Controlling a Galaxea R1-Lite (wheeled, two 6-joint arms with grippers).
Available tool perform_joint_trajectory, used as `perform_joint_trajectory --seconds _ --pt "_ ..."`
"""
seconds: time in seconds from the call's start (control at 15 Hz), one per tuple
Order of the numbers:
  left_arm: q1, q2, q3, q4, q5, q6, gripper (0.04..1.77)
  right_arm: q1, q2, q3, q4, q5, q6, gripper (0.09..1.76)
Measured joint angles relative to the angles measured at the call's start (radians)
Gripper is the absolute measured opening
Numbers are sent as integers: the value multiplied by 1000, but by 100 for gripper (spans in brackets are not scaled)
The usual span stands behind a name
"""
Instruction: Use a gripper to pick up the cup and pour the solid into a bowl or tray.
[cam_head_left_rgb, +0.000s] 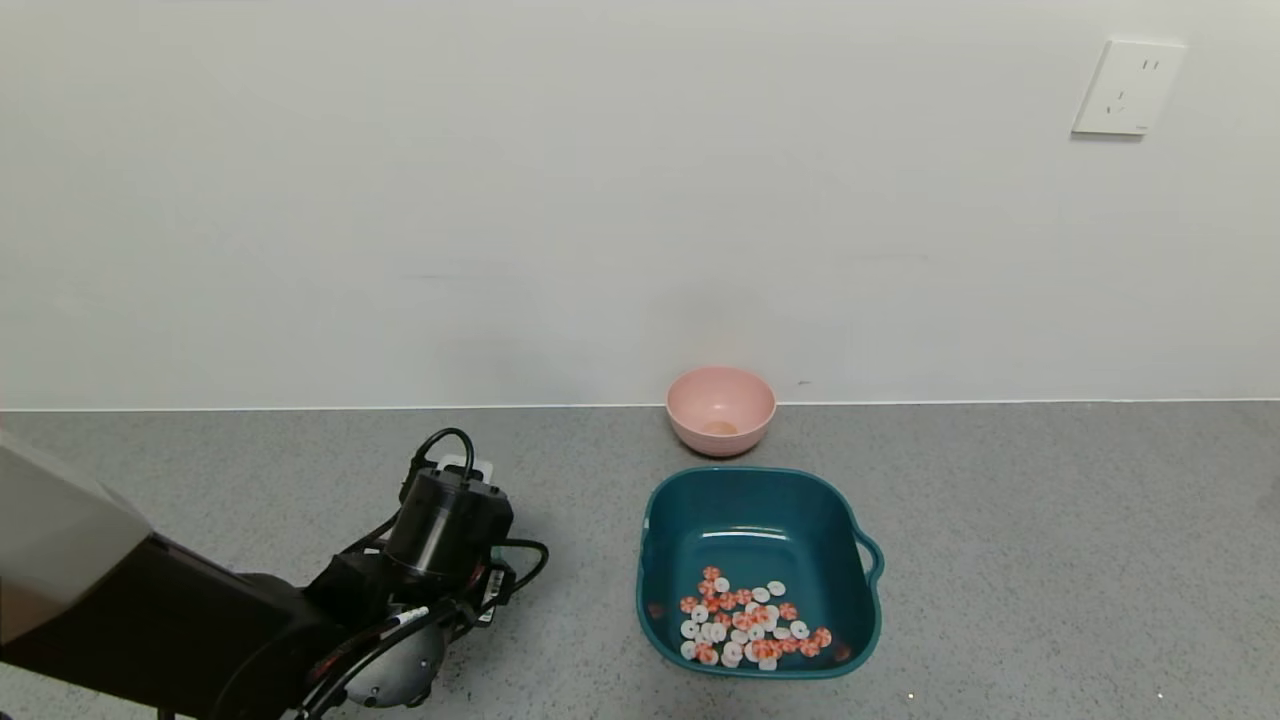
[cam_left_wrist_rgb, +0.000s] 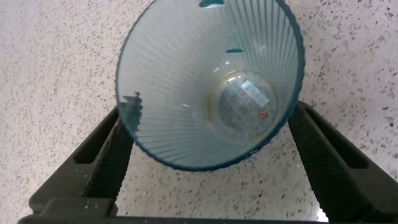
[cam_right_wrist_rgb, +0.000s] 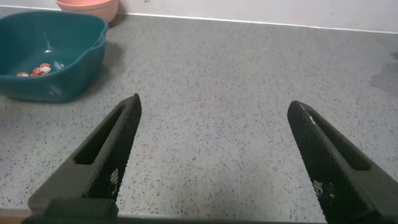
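The pale blue-green ribbed cup (cam_left_wrist_rgb: 186, 81) stands upright on the speckled counter, seen from above in the left wrist view. It holds none of the solid; only a label and a small red spot show at its base. My left gripper (cam_left_wrist_rgb: 211, 111) reaches around it at a steep slant, open, with a black finger (cam_left_wrist_rgb: 115, 155) on each side and wide of the cup's base. In the head view the left wrist (cam_head_left_rgb: 445, 525) hides the cup. The solid (cam_head_left_rgb: 750, 625), white and orange-red discs, lies in the teal basin (cam_head_left_rgb: 760, 478). My right gripper (cam_right_wrist_rgb: 214, 104) is open over bare counter, right of the basin (cam_right_wrist_rgb: 56, 81).
A small pink bowl (cam_head_left_rgb: 720, 410) stands against the wall just behind the basin. The grey counter (cam_head_left_rgb: 1050, 560) ends at a white wall with a socket (cam_head_left_rgb: 1128, 88) high on the right.
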Motion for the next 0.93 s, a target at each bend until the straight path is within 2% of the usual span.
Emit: perform_joint_trajectory --seconds 0.53,0.8,0.93 --pt "-1 -145 87 14 0 14 170 0 0 0 0 0 0 171" --pt "-1 -268 130 26 6 71 170 0 0 0 0 0 0 171" --pt "-1 -344 145 71 18 88 171 0 0 0 0 0 0 171"
